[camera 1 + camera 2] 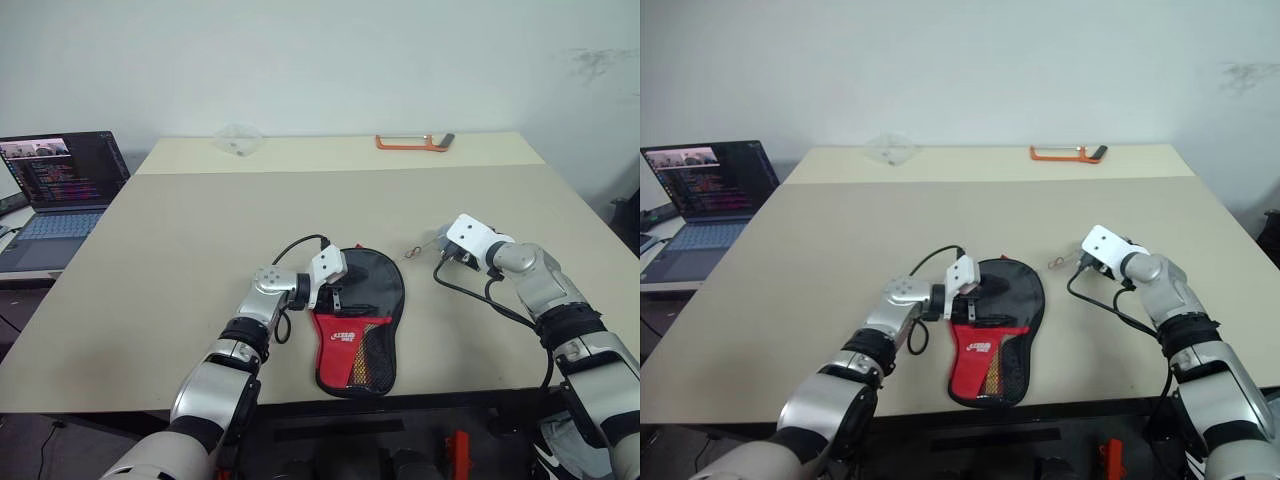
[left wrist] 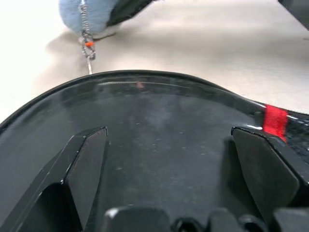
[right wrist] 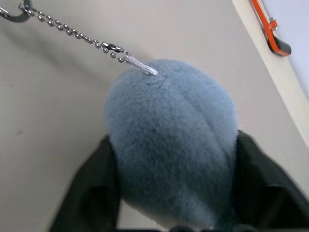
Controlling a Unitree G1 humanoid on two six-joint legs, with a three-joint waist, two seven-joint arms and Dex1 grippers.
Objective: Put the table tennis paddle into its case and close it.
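— Where is the case (image 1: 358, 325), and the paddle?

— The case lies flat on the table (image 1: 200, 250), near the front edge, its red panel toward me. The paddle I cannot make out; I see only the black round part of the case.

— And your left claw (image 1: 338, 293)?

— It hangs over the round part, fingers (image 2: 84, 166) spread wide, holding nothing.

— The right one (image 1: 1087, 265)?

— Its fingers sit on both sides of a fluffy blue ball (image 3: 171, 145) with a bead chain (image 3: 72, 33). They touch the fluff; I cannot tell if they grip it firmly.

Even soft light, blurred close wrist views.
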